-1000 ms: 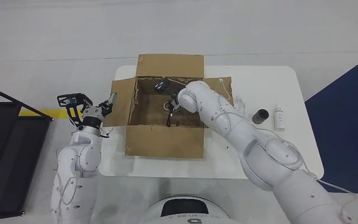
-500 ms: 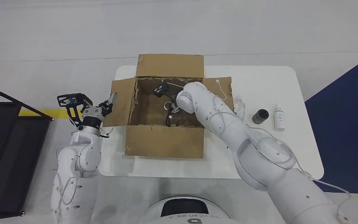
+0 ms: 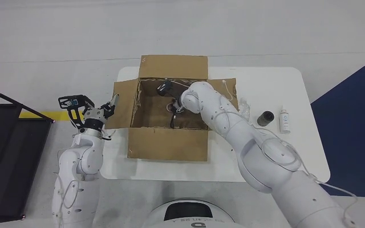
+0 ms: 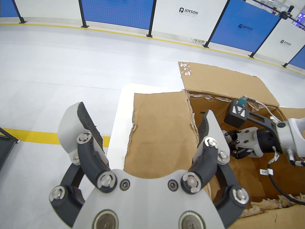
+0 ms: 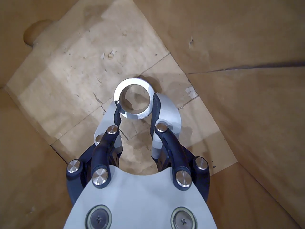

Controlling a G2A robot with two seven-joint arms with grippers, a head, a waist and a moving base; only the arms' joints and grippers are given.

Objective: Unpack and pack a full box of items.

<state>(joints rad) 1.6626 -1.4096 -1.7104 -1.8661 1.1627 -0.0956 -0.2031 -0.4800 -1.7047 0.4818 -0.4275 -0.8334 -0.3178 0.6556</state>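
Overhead and wrist views of a two-armed robot at a white table (image 3: 274, 80), with an open cardboard box (image 3: 168, 145) in the middle.

Left of the box, the left gripper (image 4: 145, 117) hangs beside the box's left flap. Its fingers are spread wide and hold nothing.

Inside the box, the right gripper (image 5: 135, 107) points down toward the cardboard floor. Its fingers are part open around the near side of a silver metal ring (image 5: 134, 115), not yet closed on it, which is low in the box with its hole facing up. The cardboard around it looks bare.

Right of the box, a dark cylinder (image 3: 264, 118) and a small white bottle (image 3: 284, 119) stand close together on the table.

The step in hand appears to be moving the ring between box and table, probably unpacking it. The next move would then need the fingers to close on the ring, a straight lift clear of the box walls, then a carry to the table right of the box.

The floor around the box is pale grey with a yellow line (image 4: 31, 135). Blue and white partition panels (image 4: 119, 1) stand beyond it.
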